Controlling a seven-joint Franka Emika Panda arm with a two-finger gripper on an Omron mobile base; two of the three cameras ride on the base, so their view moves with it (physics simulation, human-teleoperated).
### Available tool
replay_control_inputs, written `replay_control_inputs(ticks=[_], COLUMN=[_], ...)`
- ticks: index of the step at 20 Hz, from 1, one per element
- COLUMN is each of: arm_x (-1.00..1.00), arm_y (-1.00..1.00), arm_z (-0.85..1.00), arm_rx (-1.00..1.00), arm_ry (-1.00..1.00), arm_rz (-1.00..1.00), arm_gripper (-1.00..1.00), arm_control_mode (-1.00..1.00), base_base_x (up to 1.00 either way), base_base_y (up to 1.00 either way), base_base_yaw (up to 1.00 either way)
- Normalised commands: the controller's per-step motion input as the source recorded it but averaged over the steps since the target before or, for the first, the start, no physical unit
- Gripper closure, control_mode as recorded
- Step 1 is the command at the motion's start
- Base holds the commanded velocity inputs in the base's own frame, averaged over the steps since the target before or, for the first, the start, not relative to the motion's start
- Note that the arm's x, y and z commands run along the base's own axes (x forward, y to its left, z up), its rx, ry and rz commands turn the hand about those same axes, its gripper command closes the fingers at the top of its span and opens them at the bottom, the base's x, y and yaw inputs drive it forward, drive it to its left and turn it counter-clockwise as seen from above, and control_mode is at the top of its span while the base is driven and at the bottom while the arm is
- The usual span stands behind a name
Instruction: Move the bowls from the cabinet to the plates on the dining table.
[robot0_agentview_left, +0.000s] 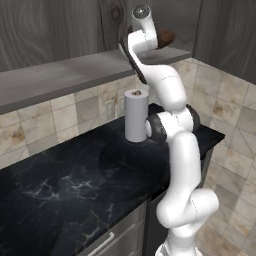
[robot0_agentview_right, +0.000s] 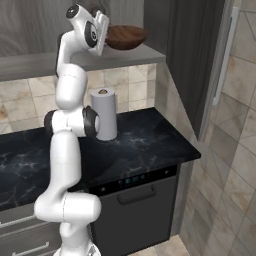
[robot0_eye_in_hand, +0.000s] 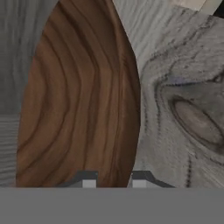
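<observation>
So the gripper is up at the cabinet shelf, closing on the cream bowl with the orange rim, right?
Not quite: the bowl is the dark brown wood one, not the cream one. The right base view shows it just above the cabinet shelf at the gripper, and the hand view shows its wood grain right at the finger tips.

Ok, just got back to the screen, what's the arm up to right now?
The white arm is reaching up to the grey wood-grain cabinet shelf. Its gripper has closed on the rim of the dark brown wooden bowl, which looks to be held tilted just above the shelf. Below, a grey paper-towel roll stands on the black marble counter.
</observation>
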Motion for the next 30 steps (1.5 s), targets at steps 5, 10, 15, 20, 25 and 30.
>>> replay_control_inputs(ticks=[5, 10, 15, 20, 25, 30], arm_x=[-0.81, -1.00, -1.00, -1.00, -1.00, -0.92], arm_y=[-0.05, -0.22, -0.12, -0.12, -0.19, -0.08], arm_z=[0.03, -0.33, -0.53, -0.55, -0.35, -0.03], arm_rx=[0.02, 0.13, 0.17, 0.17, 0.14, 0.01], arm_ry=[-0.13, -0.26, -0.29, -0.30, -0.25, -0.04], arm_rz=[0.02, 0.00, 0.00, 0.00, 0.06, 0.21], arm_gripper=[1.00, 1.00, 1.00, 1.00, 1.00, 1.00], arm_control_mode=[-1.00, -1.00, -1.00, -1.00, -1.00, -1.00], base_base_x=[0.00, 0.00, 0.00, 0.00, 0.00, 0.00], base_base_y=[0.00, 0.00, 0.00, 0.00, 0.00, 0.00], base_base_yaw=[0.00, 0.00, 0.00, 0.00, 0.00, 0.00])
